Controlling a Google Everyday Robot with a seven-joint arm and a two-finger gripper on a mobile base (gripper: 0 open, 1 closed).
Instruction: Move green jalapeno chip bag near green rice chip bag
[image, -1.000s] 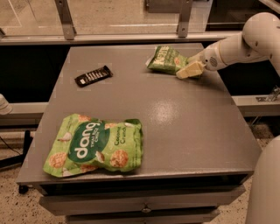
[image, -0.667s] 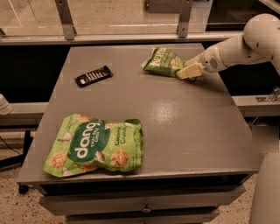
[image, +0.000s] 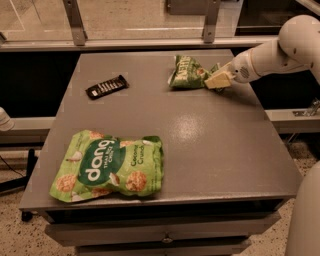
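The small dark green chip bag (image: 187, 72) lies crumpled at the far right of the bench (image: 210, 145), with its white lettering facing up. The pincer (image: 218, 80) is at that bag's right edge, touching it, at the end of a white arm (image: 272, 52) that comes in from the right. The pincer is clamped on the bag.

The large lime-green chip bag (image: 107, 167) lies flat at the near left corner. Its dark oval with white lettering faces up and its lower edge is close to the front rim. The two bags are well apart, on opposite corners of the bench. A flat black packet (image: 106, 86) lies at the far left, set at an angle.

The bench top is dull grey and shows a soft glare near its middle. Below the front edge is a drawer (image: 165, 232). The floor (image: 15, 235) is speckled. Behind the bench runs a metal rail (image: 150, 42) with upright posts.
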